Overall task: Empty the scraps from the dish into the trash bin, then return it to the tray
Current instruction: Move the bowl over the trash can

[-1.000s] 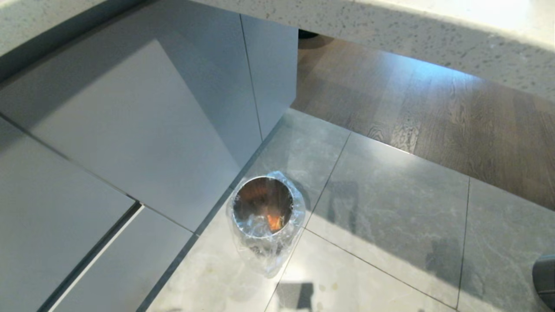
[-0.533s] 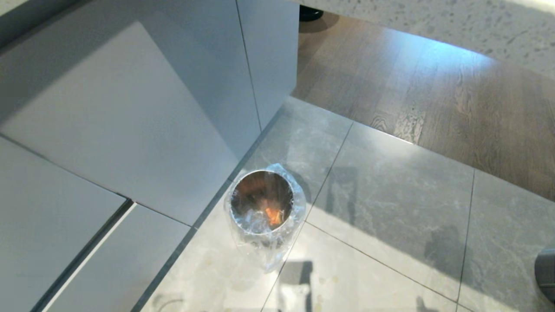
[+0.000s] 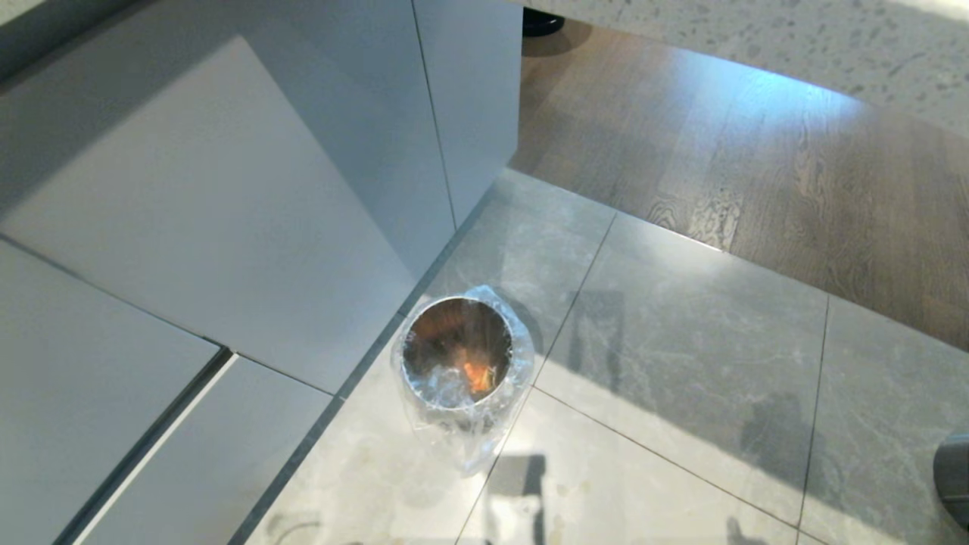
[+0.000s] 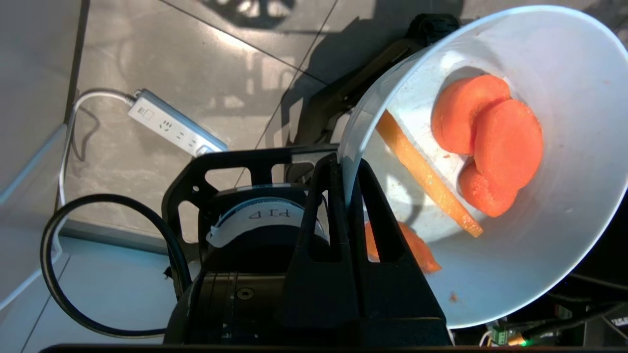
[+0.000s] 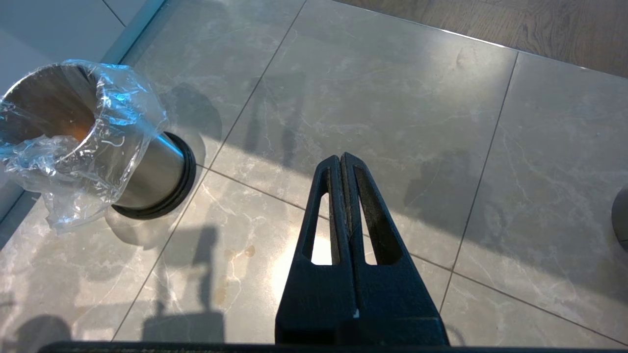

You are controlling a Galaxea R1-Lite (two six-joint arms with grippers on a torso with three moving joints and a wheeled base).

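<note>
In the left wrist view my left gripper (image 4: 345,162) is shut on the rim of the dish (image 4: 564,255), a pale glossy bowl held above the floor. Inside it lie the scraps: orange round slices (image 4: 490,142) and a thin pale stick (image 4: 427,174). The trash bin (image 3: 457,365), a shiny steel cylinder with a crinkled clear liner, stands on the floor tiles beside the cabinet corner, with some orange at its bottom; the trash bin (image 5: 98,142) also shows in the right wrist view. My right gripper (image 5: 342,157) hangs shut and empty over the tiles. The tray is out of view. Neither arm shows in the head view.
Grey cabinet fronts (image 3: 227,227) rise left of the bin, under a speckled counter edge (image 3: 757,45). Wooden flooring (image 3: 757,197) begins beyond the tiles. A white power strip (image 4: 171,128) with its cable lies on the floor. A dark rounded object (image 3: 954,477) sits at the far right.
The whole head view has shifted: the counter edge has slid upward and more floor shows, so the camera has tilted down. The bin itself has not moved.
</note>
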